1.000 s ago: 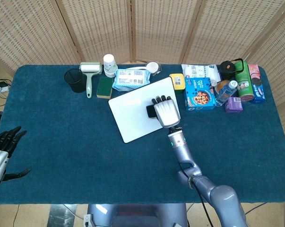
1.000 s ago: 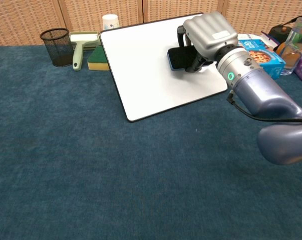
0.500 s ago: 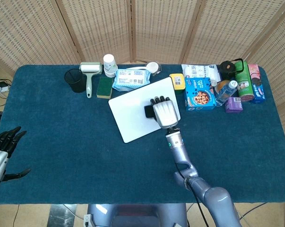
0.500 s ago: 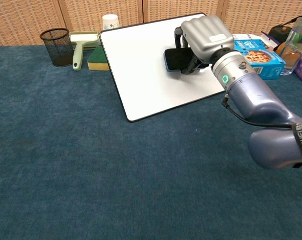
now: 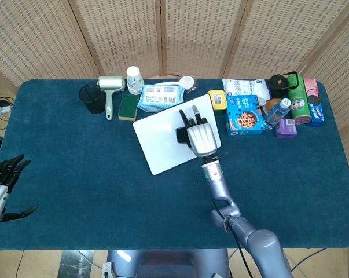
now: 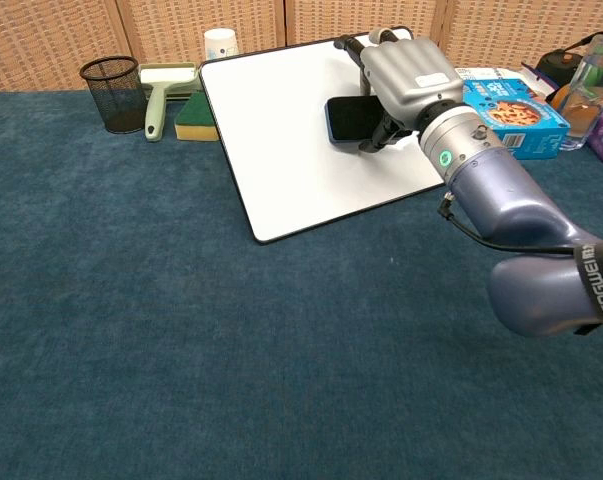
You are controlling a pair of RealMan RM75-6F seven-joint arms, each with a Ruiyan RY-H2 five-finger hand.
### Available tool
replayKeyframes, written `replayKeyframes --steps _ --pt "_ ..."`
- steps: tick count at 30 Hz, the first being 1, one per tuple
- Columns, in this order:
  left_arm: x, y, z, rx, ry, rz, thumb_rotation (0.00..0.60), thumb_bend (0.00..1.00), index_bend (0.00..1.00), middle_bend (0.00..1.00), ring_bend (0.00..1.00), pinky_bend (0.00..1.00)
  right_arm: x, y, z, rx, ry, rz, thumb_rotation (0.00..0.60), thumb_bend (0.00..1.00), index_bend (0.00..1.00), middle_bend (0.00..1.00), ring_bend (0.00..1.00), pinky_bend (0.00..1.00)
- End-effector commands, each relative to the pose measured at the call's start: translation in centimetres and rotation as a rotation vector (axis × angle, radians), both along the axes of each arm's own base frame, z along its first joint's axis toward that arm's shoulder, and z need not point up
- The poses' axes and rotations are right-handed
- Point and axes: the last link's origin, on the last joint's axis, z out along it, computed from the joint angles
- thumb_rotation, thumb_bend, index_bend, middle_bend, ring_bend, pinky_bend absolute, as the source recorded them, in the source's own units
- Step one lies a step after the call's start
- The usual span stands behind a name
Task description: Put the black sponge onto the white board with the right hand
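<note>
Blue table (image 5: 76, 174) | black sponge (image 6: 353, 118) on white board (image 6: 281, 130) | R hand (image 6: 406, 75) above, fingers apart | mesh cup (image 6: 112, 92), contents unclear

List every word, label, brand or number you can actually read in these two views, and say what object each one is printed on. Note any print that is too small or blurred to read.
"NGUEWI", cut off at the frame edge: on the black band around the right arm, chest view.
Blue cookie box: print too small to read.
Blue-and-white wipes pack: label blurred.
White pouch, yellow box, green can, purple box: print unreadable.
White board and black sponge: no text visible.
</note>
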Motion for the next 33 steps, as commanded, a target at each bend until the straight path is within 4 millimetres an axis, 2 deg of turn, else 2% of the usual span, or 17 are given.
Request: replayKeyframes --steps 1,6,14,21,27,33 --pt "0.0 0.0 0.0 0.000 0.000 -0.001 0.600 0.14 0.00 0.00 0.00 0.03 0.0 0.0 0.2 -0.005 0.001 0.013 0.600 0.12 0.06 0.03 0.06 0.18" --pt "0.0 0.0 0.0 0.001 0.000 -0.001 0.600 0.14 0.00 0.00 0.00 0.03 0.1 0.3 1.2 -0.029 -0.018 0.060 0.600 0.12 0.06 0.02 0.05 0.17" --pt "0.1 -0.1 -0.2 -0.003 0.007 -0.004 0.600 0.14 0.00 0.00 0.00 0.03 -0.8 1.1 4.4 -0.062 -0.050 0.105 0.600 0.11 0.06 0.01 0.04 0.17" --pt "0.2 -0.2 -0.3 -0.003 0.012 -0.005 0.600 0.14 0.00 0.00 0.00 0.03 -2.3 3.3 8.1 -0.014 -0.060 0.094 0.600 0.11 0.06 0.02 0.04 0.19" --pt "0.2 -0.2 -0.3 -0.006 0.015 -0.006 0.600 0.14 0.00 0.00 0.00 0.03 -5.0 6.9 12.3 0.066 -0.027 0.049 0.600 0.06 0.06 0.02 0.04 0.19" --pt "0.2 -0.3 -0.4 -0.004 0.019 -0.007 0.600 0.14 0.00 0.00 0.00 0.03 -9.5 10.2 16.9 0.081 -0.003 -0.057 0.600 0.00 0.08 0.04 0.05 0.18"
